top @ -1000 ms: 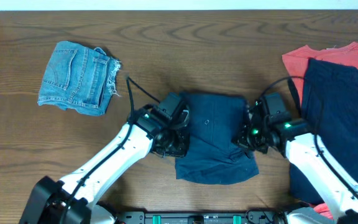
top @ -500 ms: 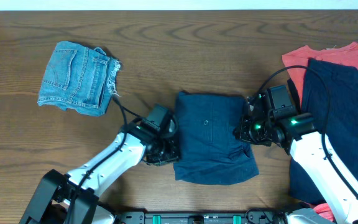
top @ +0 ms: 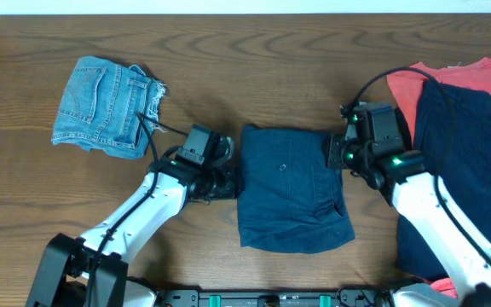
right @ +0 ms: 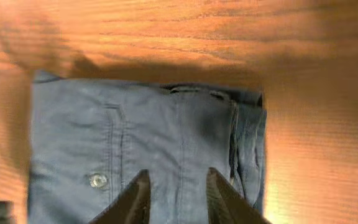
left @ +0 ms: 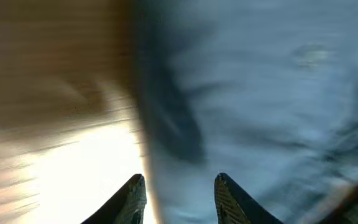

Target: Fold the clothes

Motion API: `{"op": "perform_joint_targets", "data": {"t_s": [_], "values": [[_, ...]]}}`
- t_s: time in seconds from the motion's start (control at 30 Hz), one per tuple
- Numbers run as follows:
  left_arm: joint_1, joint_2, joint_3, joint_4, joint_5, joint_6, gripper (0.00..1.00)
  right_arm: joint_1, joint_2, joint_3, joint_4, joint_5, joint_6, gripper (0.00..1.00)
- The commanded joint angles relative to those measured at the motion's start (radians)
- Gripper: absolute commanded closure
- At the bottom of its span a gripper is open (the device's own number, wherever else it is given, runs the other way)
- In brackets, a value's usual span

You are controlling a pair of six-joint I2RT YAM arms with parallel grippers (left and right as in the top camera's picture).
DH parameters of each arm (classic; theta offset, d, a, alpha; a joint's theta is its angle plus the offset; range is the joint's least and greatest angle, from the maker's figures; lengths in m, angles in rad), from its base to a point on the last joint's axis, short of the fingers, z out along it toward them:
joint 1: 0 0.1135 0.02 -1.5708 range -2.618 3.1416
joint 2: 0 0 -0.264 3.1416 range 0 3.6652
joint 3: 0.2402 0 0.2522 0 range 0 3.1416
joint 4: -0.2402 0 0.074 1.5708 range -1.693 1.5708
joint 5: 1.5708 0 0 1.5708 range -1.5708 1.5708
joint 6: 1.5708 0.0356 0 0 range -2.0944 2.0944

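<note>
The shorts point(top: 292, 188) lay folded into a flat, roughly square navy bundle at the middle of the table point(top: 314, 60), back pocket up with its small button showing (the button sat in the bundle's upper half). The top edge was straight and neat; the bottom edge was rumpled and spread slightly wider. A second navy piece point(top: 467, 170) lay unfolded at the right edge, well apart.

- the folded shorts point(top: 292, 192) lie mid-table point(top: 254, 60).
- the left gripper point(top: 228, 176) sits just beside their left edge.
- the right gripper point(top: 335, 156) sits at their right edge, near the far corner.
- the denim shorts point(top: 105, 107) lie well left of them and farther back.
- a spread garment point(top: 471, 145) lies right of them, on a shirt point(top: 406, 85).
</note>
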Motion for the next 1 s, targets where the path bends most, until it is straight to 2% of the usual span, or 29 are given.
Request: {"op": "perform_joint_targets", "data": {"t_s": [0.0,0.23,0.33,0.4,0.47,0.6,0.7,0.8,0.97], "values": [[-0.012,-0.049,0.029,-0.015,0.197,0.05,0.62,-0.01,0.094,0.008,0.003,0.024,-0.011,0.96],[-0.103,-0.035,0.019,-0.113,0.216,0.05,0.61,-0.01,0.305,0.008,-0.069,0.031,0.042,0.99],[-0.135,-0.016,0.014,-0.145,0.216,0.046,0.6,-0.009,0.364,0.008,-0.242,0.086,0.281,0.99],[-0.149,-0.002,0.013,-0.178,0.213,0.046,0.6,-0.005,0.377,0.008,-0.335,0.095,0.37,0.99],[-0.158,0.012,0.013,-0.216,0.186,0.046,0.59,0.007,0.37,0.008,-0.368,0.073,0.37,0.99],[-0.159,0.042,0.013,-0.275,0.029,0.042,0.58,0.035,0.325,0.008,-0.404,-0.037,0.35,0.99],[-0.159,0.075,0.013,-0.277,-0.085,0.018,0.57,0.054,0.267,0.008,-0.417,-0.088,0.345,0.99],[-0.158,0.131,0.013,-0.239,-0.13,-0.011,0.57,0.072,0.183,0.008,-0.413,-0.108,0.299,0.98],[-0.112,0.236,0.03,-0.198,-0.12,-0.04,0.57,0.079,0.011,0.008,-0.413,-0.108,0.214,0.85]]}}
